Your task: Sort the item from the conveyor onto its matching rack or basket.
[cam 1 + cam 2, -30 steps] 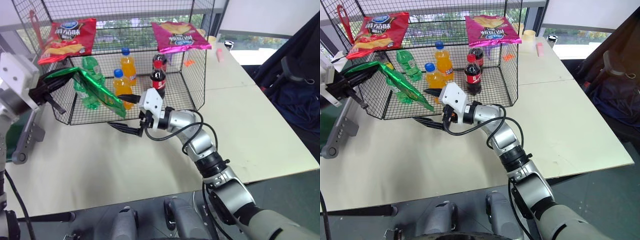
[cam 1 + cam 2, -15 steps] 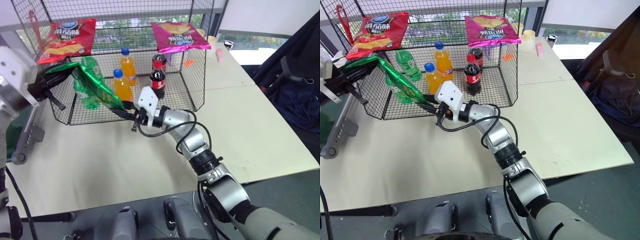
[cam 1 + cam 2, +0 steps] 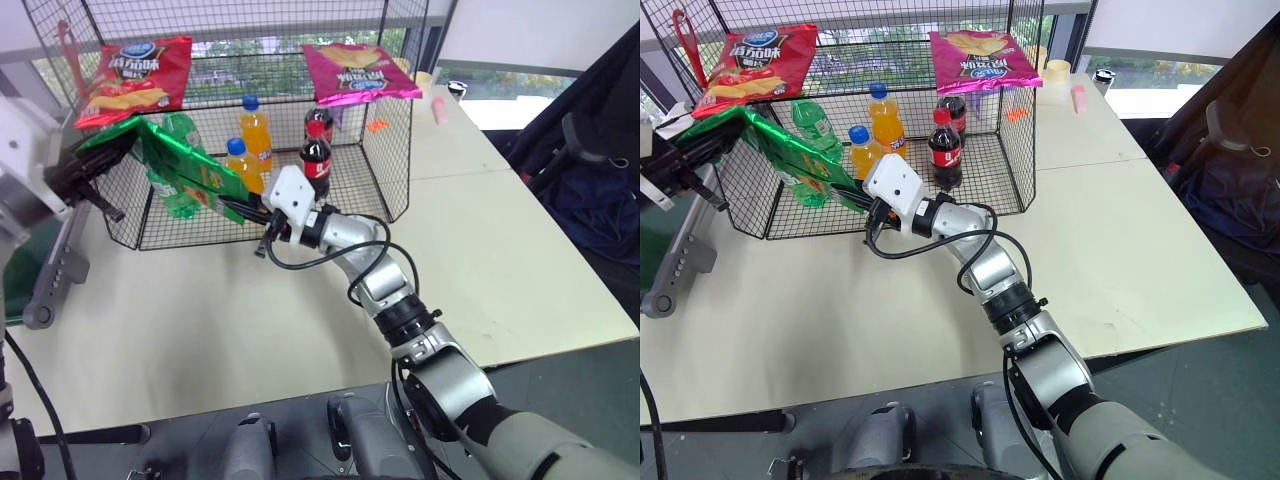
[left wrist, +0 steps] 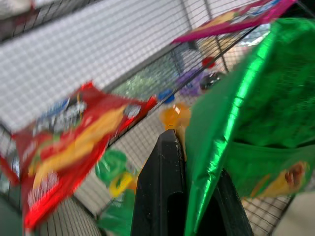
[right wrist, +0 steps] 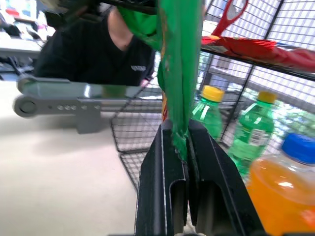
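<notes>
The green crisp bag [image 3: 185, 170] hangs stretched in the air in front of the black wire rack [image 3: 390, 150], before the left half of its open front. My left gripper [image 3: 95, 165] is shut on the bag's upper left end; in the left wrist view the foil [image 4: 256, 98] sits between its fingers [image 4: 167, 162]. My right gripper [image 3: 237, 206] is shut on the bag's lower right corner, and the right wrist view shows the bag's edge [image 5: 179, 59] pinched there. The conveyor [image 3: 45, 280] with its grey rail lies at the far left, below the left gripper.
A red crisp bag [image 3: 135, 80] and a pink crisp bag [image 3: 355, 72] lie on the rack's top tier. Orange [image 3: 257, 130], cola [image 3: 316, 160] and green [image 3: 180, 135] bottles stand inside. In the right wrist view a person in a dark top [image 5: 88, 59] is behind the conveyor. The beige table [image 3: 500, 230] stretches to the right.
My right gripper, open at the bag's lower corner a second ago, has moved left and shut on it. The bag now hangs taut between both grippers.
</notes>
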